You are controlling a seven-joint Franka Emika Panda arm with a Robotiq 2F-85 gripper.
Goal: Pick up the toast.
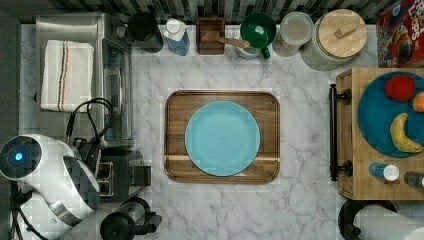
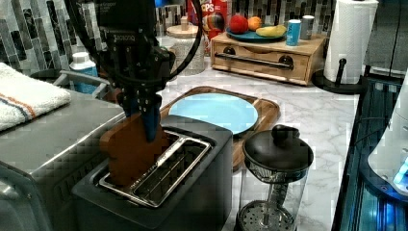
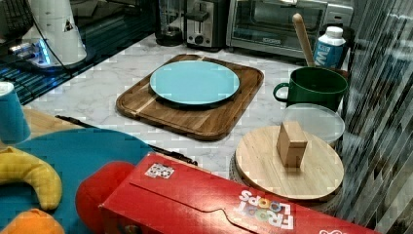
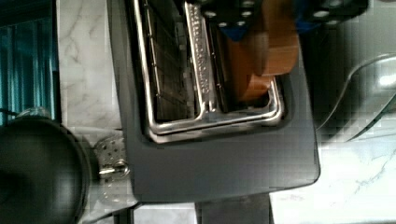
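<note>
Already, the pincer (image 2: 144, 115) pinches the top edge of the toast (image 2: 129, 154), a light, stiff but crumbly brown slice standing half out of the black toaster's (image 2: 192, 192) far slot beside the toaster oven (image 2: 43, 139).

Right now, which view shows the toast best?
The left view: the toast stands broadside in the toaster slot, the claw clamped on its top edge. The wrist view gives it edge-on, partly behind the fingers.
</note>
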